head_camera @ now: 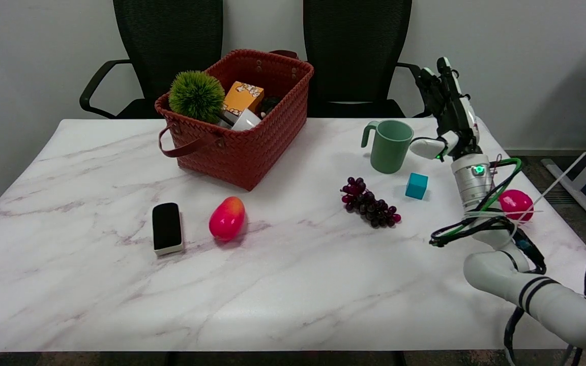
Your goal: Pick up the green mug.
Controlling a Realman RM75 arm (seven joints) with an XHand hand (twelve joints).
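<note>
The green mug (389, 146) stands upright at the table's far right, its handle pointing left. My right hand (445, 114) is raised just to the right of the mug, fingers pointing up and apart, holding nothing. Its white thumb tip (423, 148) sits close beside the mug's right wall; whether it touches is unclear.
A teal cube (416, 185) and purple grapes (371, 204) lie in front of the mug. A pink ball (516, 203) sits behind my forearm. A red woven basket (237, 137) with items stands far centre. A mango (227, 218) and black eraser (166, 227) lie left.
</note>
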